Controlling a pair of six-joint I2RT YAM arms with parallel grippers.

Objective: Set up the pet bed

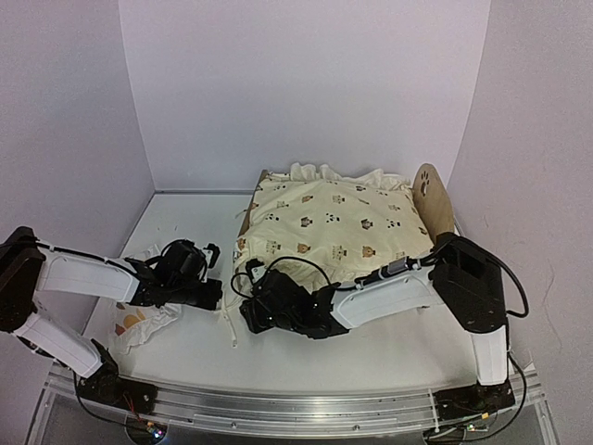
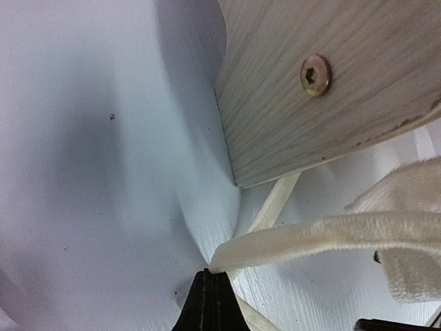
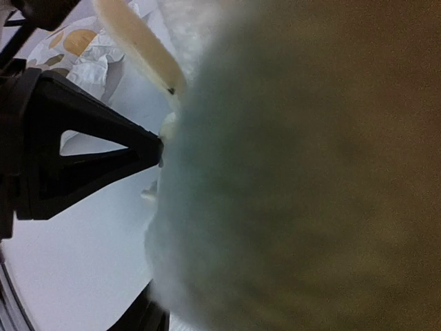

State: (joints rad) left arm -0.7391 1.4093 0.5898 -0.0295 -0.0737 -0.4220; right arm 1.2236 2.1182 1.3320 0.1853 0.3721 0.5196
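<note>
The pet bed (image 1: 433,199) stands at the back right, its light-wood arched headboard with a paw cutout on the right. The cream ruffled animal-print cushion (image 1: 334,227) covers its base. My left gripper (image 1: 215,295) is shut on a cream cushion tie (image 2: 331,234); its fingertips (image 2: 210,283) pinch the tie's end just above the table, near the bed's wooden footboard (image 2: 331,89). My right gripper (image 1: 250,311) is at the cushion's front left corner. In the right wrist view its gripper (image 3: 155,231) has its jaws partly open, with the blurred cushion (image 3: 310,172) bulging between them.
The small white pillow with orange-brown prints (image 1: 139,323) lies on the table under my left arm; it also shows in the right wrist view (image 3: 83,48). Loose ties (image 1: 227,324) trail on the table between the grippers. White walls close in the left, back and right.
</note>
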